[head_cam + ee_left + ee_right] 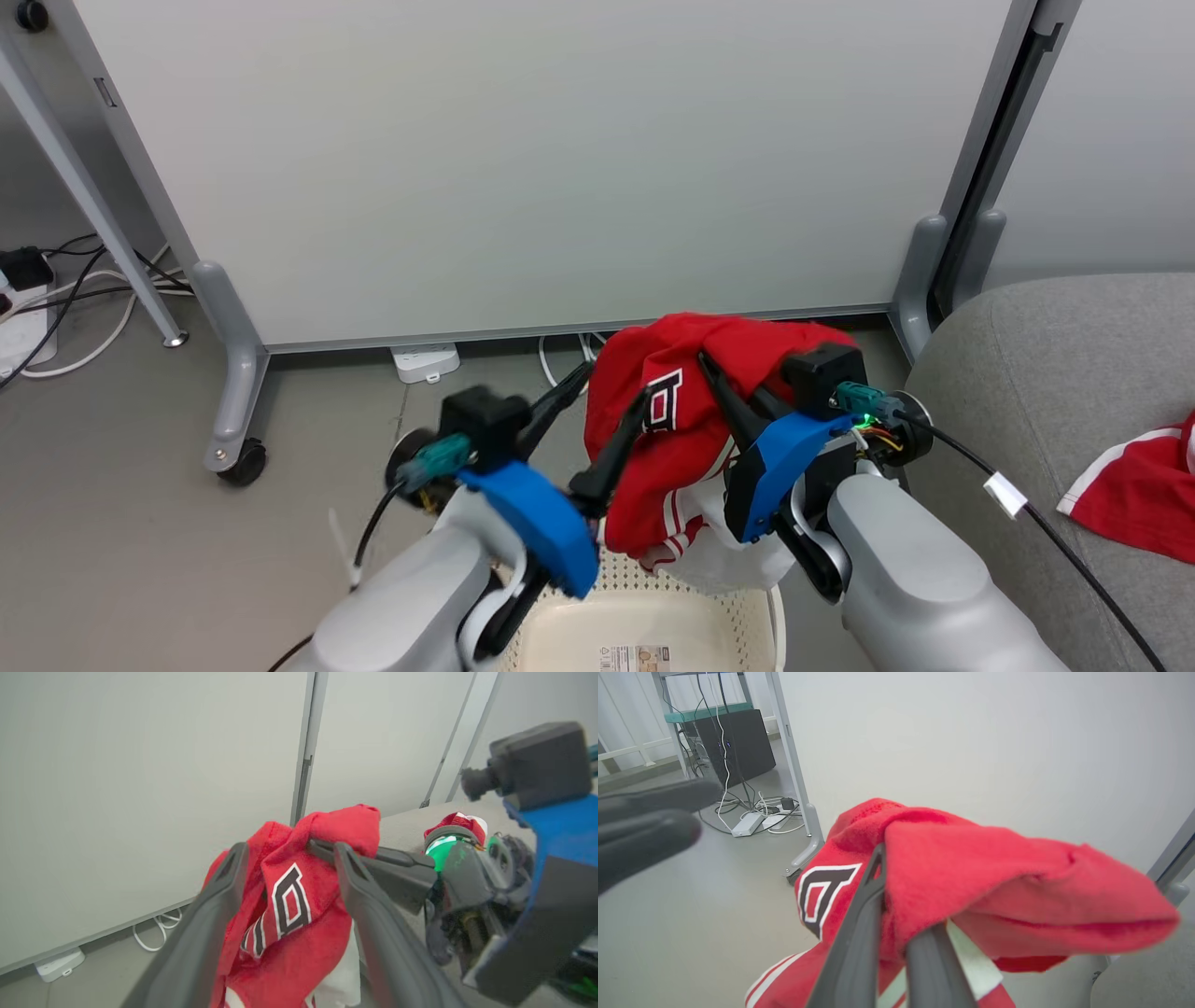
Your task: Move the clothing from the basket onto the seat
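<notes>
A red garment (653, 485) with a dark white-outlined letter and white stripes hangs above the cream perforated basket (597, 625), its lower end reaching the basket's far rim. My right gripper (714, 373) is shut on its top fold; in the right wrist view the fabric (1017, 868) drapes over the right gripper (901, 891). My left gripper (614, 385) stands open just left of the garment, and in its wrist view the letter print (289, 905) shows between its spread fingers (224, 877). A second red and white garment (1139, 485) lies on the grey sofa (1046, 373) at the right.
A pale partition panel (523, 159) on castor legs (233, 411) stands close behind the basket. A white power strip (425, 362) and cables lie under it, more cables at the far left (56, 299). A paper label (639, 658) lies in the basket.
</notes>
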Controlling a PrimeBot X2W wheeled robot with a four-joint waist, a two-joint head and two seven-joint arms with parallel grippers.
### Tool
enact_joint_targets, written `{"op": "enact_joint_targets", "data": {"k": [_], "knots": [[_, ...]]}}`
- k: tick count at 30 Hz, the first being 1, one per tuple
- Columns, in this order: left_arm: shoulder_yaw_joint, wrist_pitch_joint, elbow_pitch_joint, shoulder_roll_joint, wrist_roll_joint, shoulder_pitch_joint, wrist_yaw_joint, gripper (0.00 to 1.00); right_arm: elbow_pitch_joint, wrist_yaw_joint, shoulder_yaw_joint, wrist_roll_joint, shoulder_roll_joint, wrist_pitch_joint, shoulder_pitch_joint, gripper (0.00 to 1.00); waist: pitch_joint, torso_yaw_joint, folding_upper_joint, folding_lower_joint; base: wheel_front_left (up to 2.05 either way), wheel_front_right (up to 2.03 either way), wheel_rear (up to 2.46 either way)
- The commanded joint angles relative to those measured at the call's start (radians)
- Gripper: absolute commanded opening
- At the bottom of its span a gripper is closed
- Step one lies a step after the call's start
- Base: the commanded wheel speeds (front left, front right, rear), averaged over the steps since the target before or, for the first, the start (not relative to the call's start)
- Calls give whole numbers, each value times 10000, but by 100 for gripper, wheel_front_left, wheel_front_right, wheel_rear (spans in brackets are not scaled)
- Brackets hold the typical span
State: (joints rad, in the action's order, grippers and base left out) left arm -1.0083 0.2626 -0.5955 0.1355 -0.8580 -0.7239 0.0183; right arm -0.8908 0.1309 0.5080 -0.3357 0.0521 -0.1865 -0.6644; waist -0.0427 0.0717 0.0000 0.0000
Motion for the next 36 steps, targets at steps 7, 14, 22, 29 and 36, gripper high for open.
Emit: {"op": "enact_joint_targets", "data": {"k": [7,14,22,29,36], "knots": [[2296,30,2403,1063,1785,3073,-499,100,351,-3,-305,226,144,2,420,0,6,26,0,0,0,0,0],[3958,31,4001,1429,3302,5141,-638,100,766,-3,-603,419,225,198,735,0,23,125,0,0,0,0,0],[5089,31,4214,1134,4167,6229,-335,100,1265,-3,-827,608,241,490,980,0,69,137,0,0,0,0,0],[5636,32,4087,804,4653,6501,15,100,1592,-3,-1041,736,264,656,1171,0,78,21,0,0,0,0,0],[6073,30,4114,479,5043,6603,310,100,1915,-3,-1202,858,248,774,1222,0,160,-434,0,0,0,0,0]]}}
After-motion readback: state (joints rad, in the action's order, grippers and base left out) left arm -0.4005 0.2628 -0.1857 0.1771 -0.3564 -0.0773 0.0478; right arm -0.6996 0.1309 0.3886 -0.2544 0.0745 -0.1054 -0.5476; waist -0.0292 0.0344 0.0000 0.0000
